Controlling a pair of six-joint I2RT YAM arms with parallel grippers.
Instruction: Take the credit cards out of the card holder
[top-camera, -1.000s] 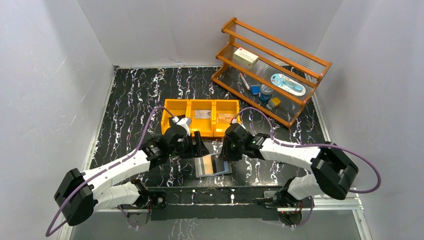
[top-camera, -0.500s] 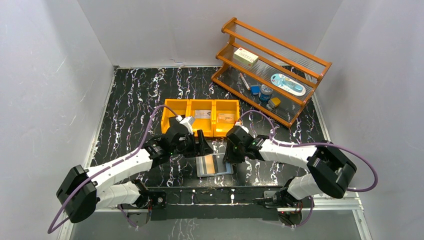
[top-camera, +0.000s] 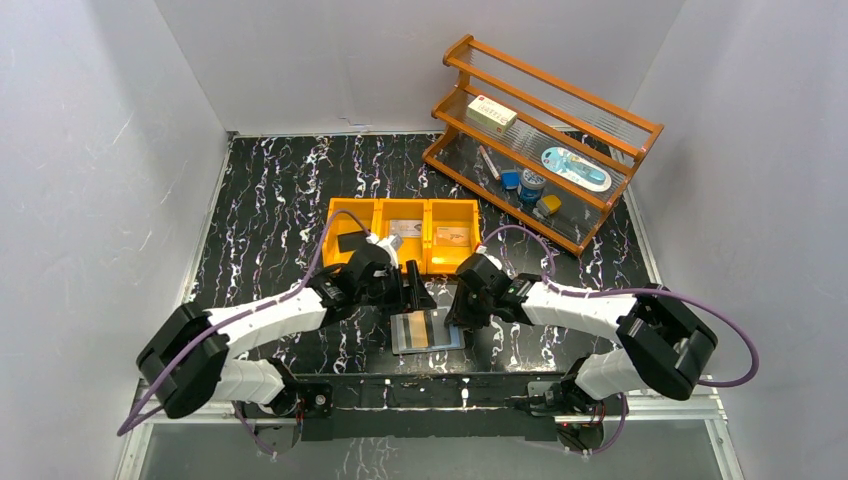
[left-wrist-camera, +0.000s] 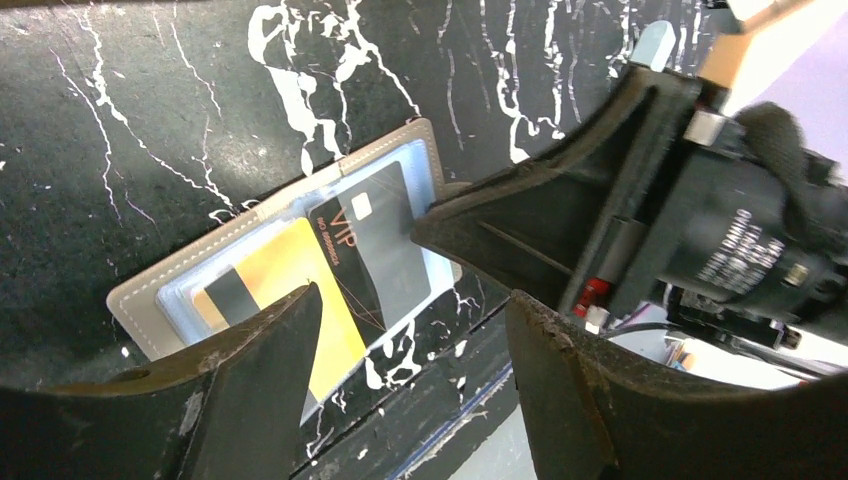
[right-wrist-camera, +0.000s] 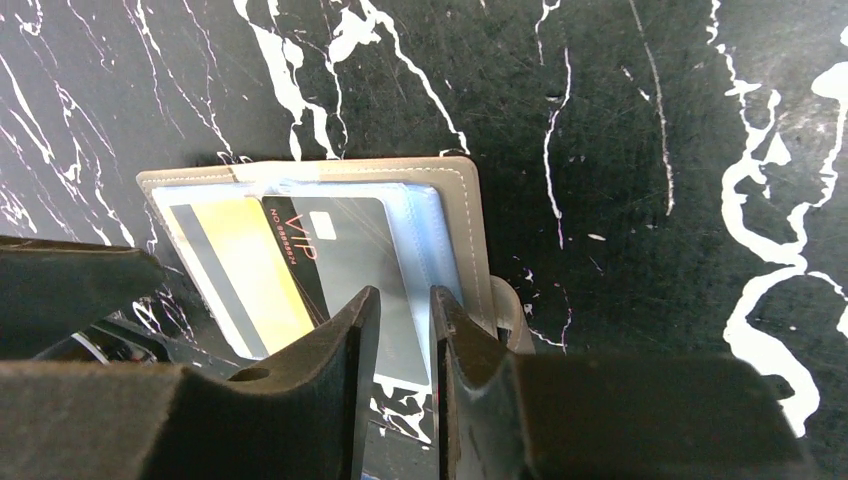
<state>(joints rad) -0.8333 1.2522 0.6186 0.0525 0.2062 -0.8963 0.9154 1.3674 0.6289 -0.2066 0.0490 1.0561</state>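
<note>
The card holder (top-camera: 440, 341) lies open on the black marbled table near the front edge, grey cover (left-wrist-camera: 135, 300) with pale blue lining. A tan-yellow card (left-wrist-camera: 290, 280) and a black VIP card (left-wrist-camera: 345, 250), shining grey in part, stick out of it, fanned toward the front. My left gripper (left-wrist-camera: 412, 300) is open and empty, just above the cards' free ends. My right gripper (right-wrist-camera: 405, 295) is shut to a narrow slit, its tips at the holder's right edge (right-wrist-camera: 470, 230), over the VIP card (right-wrist-camera: 355, 250).
An orange three-compartment bin (top-camera: 403, 213) stands just behind the holder, with a black card (top-camera: 352, 242) in its left compartment and cards in the other two. A wooden rack (top-camera: 560, 110) with a cream box (top-camera: 493, 113) and small items is at the back right. A black rail (top-camera: 430, 385) runs along the front edge.
My left gripper has moved slightly right at the card holder. The right gripper has stayed at the holder's right edge.
</note>
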